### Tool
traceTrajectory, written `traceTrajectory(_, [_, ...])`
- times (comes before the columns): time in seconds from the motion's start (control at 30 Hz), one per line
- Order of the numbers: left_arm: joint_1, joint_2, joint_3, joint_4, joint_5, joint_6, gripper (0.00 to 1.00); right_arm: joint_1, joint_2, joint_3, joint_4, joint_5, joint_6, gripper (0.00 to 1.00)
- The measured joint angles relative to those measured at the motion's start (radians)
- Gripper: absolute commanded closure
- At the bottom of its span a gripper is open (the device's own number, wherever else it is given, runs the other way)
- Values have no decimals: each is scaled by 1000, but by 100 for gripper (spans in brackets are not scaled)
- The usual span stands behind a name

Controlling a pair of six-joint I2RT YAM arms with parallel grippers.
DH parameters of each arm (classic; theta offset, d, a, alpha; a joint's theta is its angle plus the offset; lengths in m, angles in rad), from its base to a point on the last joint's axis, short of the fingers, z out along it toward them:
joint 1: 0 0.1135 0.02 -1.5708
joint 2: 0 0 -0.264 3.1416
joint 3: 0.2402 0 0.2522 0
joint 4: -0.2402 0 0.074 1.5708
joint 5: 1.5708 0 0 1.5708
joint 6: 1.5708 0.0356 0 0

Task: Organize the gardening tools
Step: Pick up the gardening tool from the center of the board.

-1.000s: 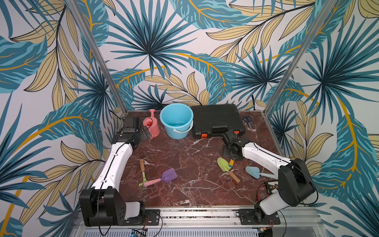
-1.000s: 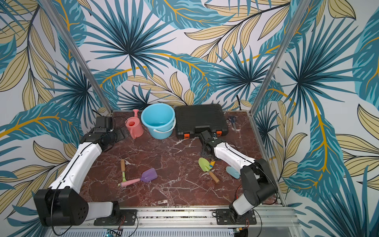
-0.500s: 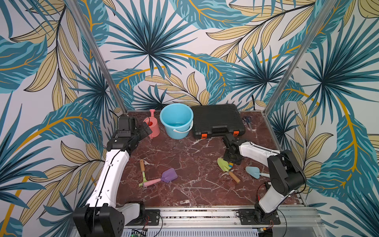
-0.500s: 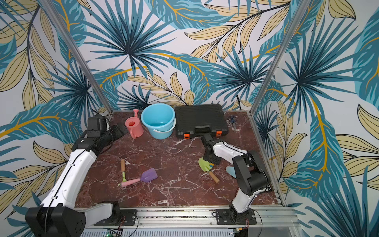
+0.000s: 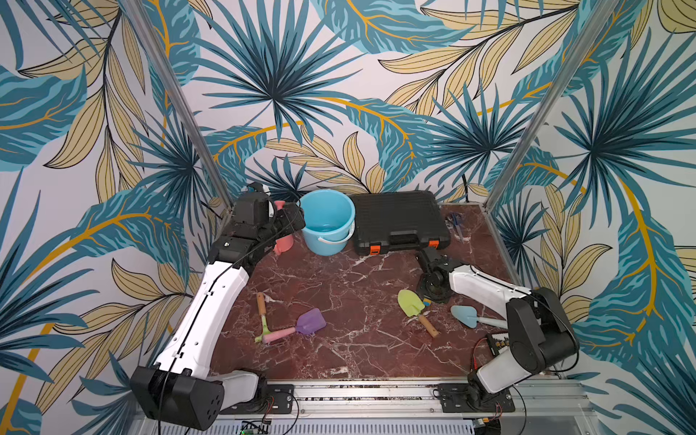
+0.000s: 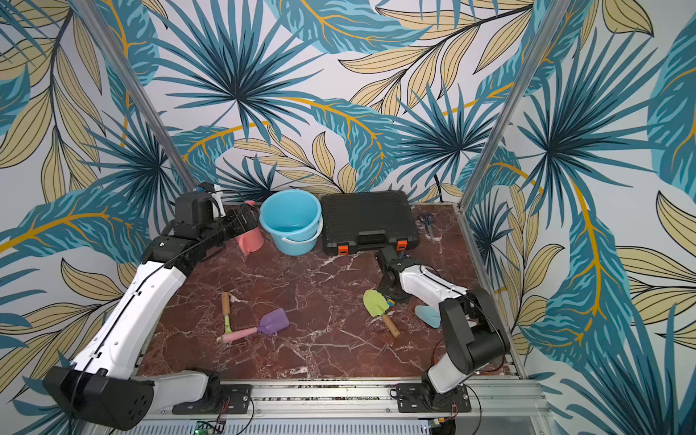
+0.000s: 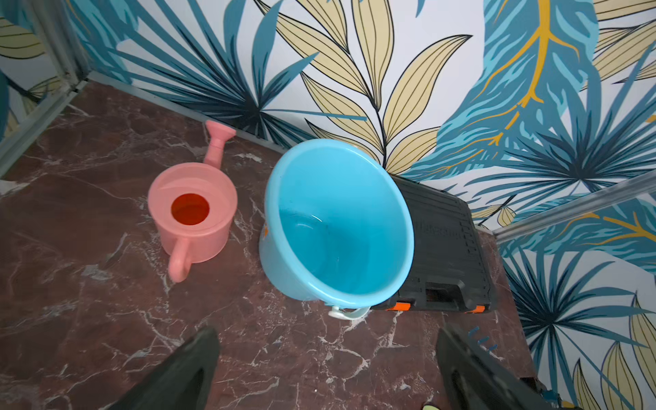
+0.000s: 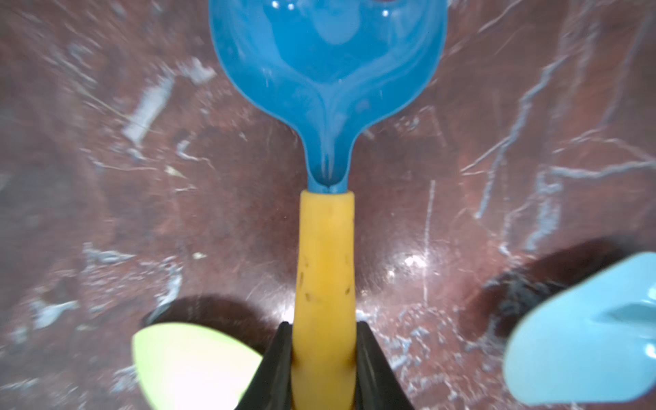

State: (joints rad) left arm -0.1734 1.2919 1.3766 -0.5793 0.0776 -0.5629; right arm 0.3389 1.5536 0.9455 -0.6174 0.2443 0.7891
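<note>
My right gripper (image 8: 324,340) points down at the table and is shut on the yellow handle (image 8: 326,266) of the blue fork-rake (image 8: 328,67). In both top views the right gripper (image 5: 433,295) hides most of that rake. The lime trowel (image 5: 411,303) and the pale blue trowel (image 5: 465,315) lie on either side of it. A purple scoop (image 5: 310,322) and a green hoe (image 5: 261,312) lie touching at the front left. My left gripper (image 7: 326,355) hangs open in the air before the pink watering can (image 7: 193,213), holding nothing.
A light blue bucket (image 5: 327,220) stands at the back middle, with some water in it. Beside it lies a closed black case (image 5: 399,220) with orange latches. Blue-handled scissors (image 5: 455,220) lie at the back right corner. Walls enclose the marble table (image 5: 339,271) on three sides.
The right gripper's jaws have closed onto the fork-rake's yellow handle. The left arm has lifted and swung its gripper right, over the watering can towards the bucket.
</note>
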Motion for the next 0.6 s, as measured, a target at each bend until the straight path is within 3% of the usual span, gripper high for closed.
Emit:
traceTrajectory(0.3, [-106,116,95,43,70,-4,3,57,-259,32,-2,66,-134,100])
traceTrajectory(0.53, [-171,175,113,77,136,0,10,187,-253,149,60,72,-296,100])
traceTrajectory(0.6, [-192,195,114,89,153,2,17,217,-227,184,80,61,-336,100])
